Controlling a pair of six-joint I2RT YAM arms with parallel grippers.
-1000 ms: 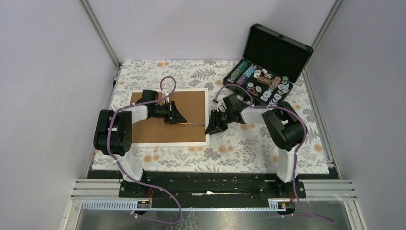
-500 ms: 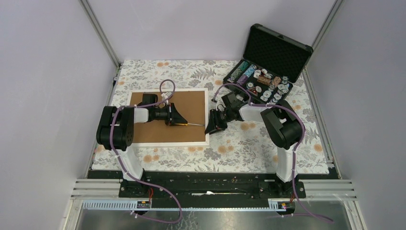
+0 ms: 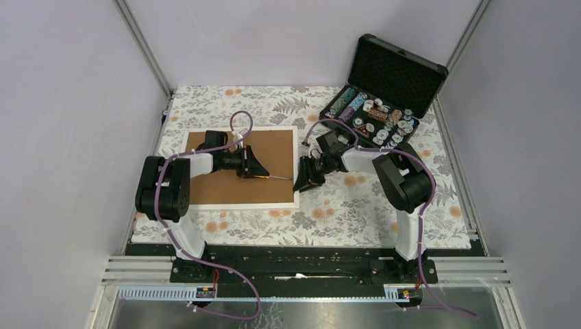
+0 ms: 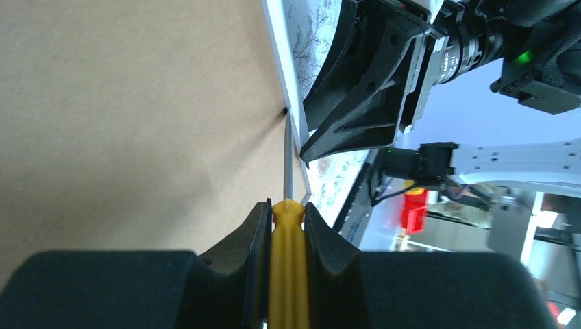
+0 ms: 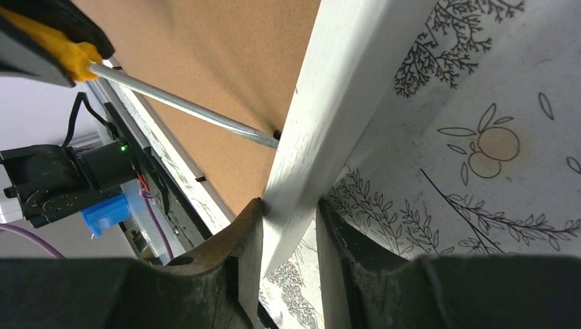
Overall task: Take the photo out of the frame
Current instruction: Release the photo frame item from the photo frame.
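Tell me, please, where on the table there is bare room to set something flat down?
Free: the floral cloth between the frame's near edge and the arm bases, and the strip behind the frame, left of the chip case. Crowded: the frame's right edge, where the right gripper clamps the border and the left gripper holds a screwdriver.

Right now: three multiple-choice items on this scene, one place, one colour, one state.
1. Where is the screwdriver tip? A) at the right border of the frame B) at its left border C) mid-back
2. Handle colour? A) red B) yellow C) green
3. The right pincer is: A) open, touching nothing B) shut on the frame's border C) shut on the screwdriver
Answers: 1 A, the shaft ends against the white border; 2 B, yellow in both wrist views; 3 B, it clamps the border.
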